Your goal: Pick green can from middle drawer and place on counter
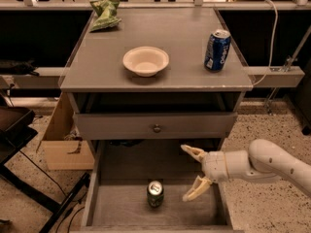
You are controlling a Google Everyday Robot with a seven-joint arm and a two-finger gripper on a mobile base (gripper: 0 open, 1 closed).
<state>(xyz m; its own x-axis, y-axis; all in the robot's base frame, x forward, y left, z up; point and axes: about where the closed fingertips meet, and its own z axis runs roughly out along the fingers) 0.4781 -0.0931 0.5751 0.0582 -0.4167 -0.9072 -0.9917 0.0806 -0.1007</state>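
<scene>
Drink can [155, 193] in middle drawer [116, 210], gripper [187, 174] just right of it. On counter [189, 76]: bowl [146, 60] centre, soda can [217, 50] right, snack bag [105, 12] upper left.

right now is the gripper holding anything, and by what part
Nothing. The gripper is open over the middle drawer, beside the green can, not touching it.

Speckled floor [265, 125], cardboard box [62, 147], dim light

The cream end effector [188, 174] is hovering at the right of the grey wooden drawer [121, 204]; the small green aluminium can [155, 193] is showing pale markings, and the blue drink can [216, 50] is standing on the matte grey surface [187, 30].
</scene>
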